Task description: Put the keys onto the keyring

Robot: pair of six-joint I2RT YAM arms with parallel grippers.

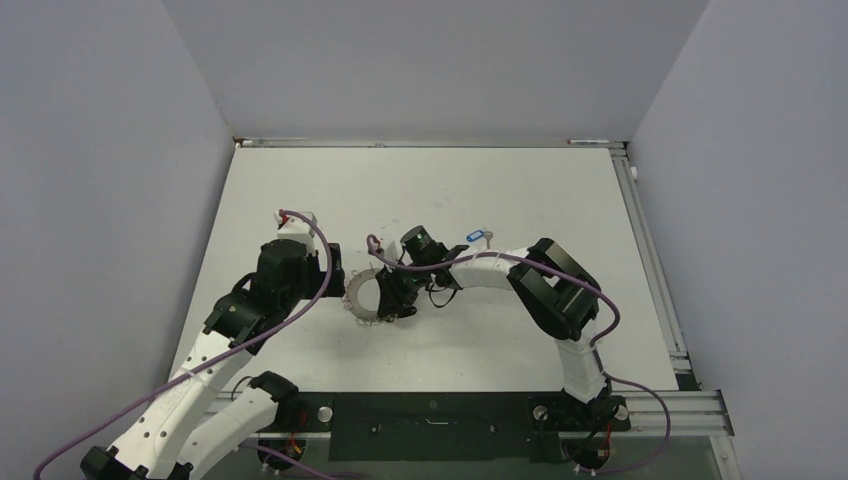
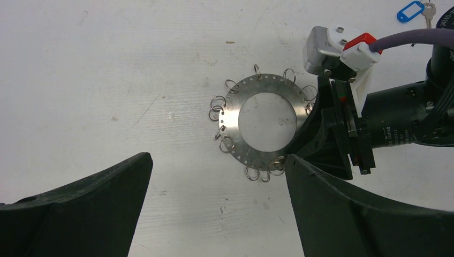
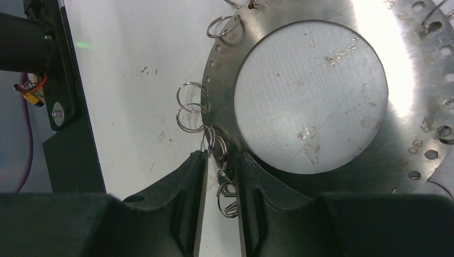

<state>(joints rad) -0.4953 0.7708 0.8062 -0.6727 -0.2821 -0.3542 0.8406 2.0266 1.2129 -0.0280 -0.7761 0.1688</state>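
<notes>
The keyring [image 1: 362,292] lies flat on the white table, a grey metal ring with small wire loops round its edge; it also shows in the left wrist view [image 2: 235,107] and the right wrist view [image 3: 423,80]. My right gripper [image 3: 220,160] has its jaws drawn narrow over the ring's rim, with wire loops [image 3: 217,147] between them. My left gripper [image 2: 217,160] is wide open and empty, just left of the ring [image 1: 335,272]. The blue-tagged key [image 1: 478,236] lies on the table behind the right arm and shows in the left wrist view [image 2: 411,10]. The black-headed key is hidden.
Grey walls enclose the table on three sides. A metal rail [image 1: 650,250] runs along the right edge. The right arm's wrist and purple cable [image 2: 407,37] lie right beside the ring.
</notes>
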